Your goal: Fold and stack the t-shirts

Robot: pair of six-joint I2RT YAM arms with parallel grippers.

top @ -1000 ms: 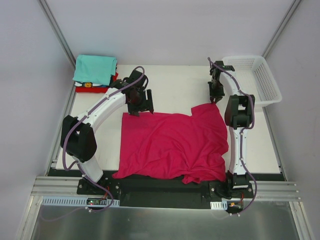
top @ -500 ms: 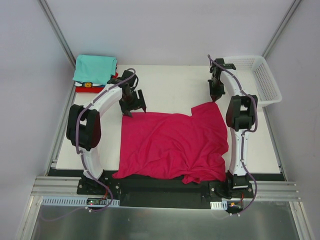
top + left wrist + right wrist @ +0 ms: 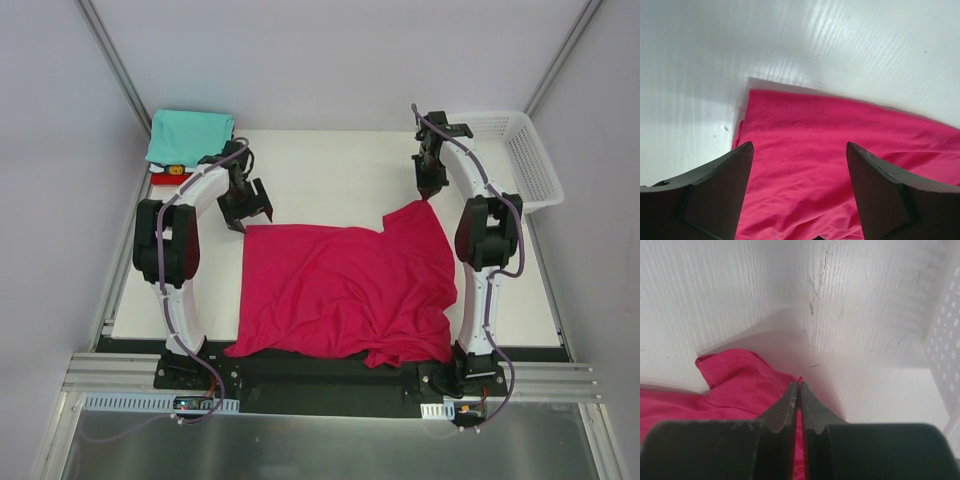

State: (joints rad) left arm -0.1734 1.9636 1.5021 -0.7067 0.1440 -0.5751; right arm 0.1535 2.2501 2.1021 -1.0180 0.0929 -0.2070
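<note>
The white table (image 3: 340, 165) has one big pink t-shirt (image 3: 345, 290) spread out on it. The shirt is a bit crumpled and not folded yet. I think the job is at the start of folding it, with the two top corners being grabbed.

One white basket (image 3: 525, 160) sits just to the right of the right claw (image 3: 430, 185). One pile of folded shirts (image 3: 195, 145) sits just behind the left claw (image 3: 245, 212). I can count a teal one (image 3: 185, 130) on top and a red one (image 3: 163, 171) under it.

There are two claws. The right claw is squeezed shut and seems to pinch the shirt's corner. The left claw is wide open and holds nothing, and the other corner lies right under it. Next, I think it must go down and close on that corner.
</note>
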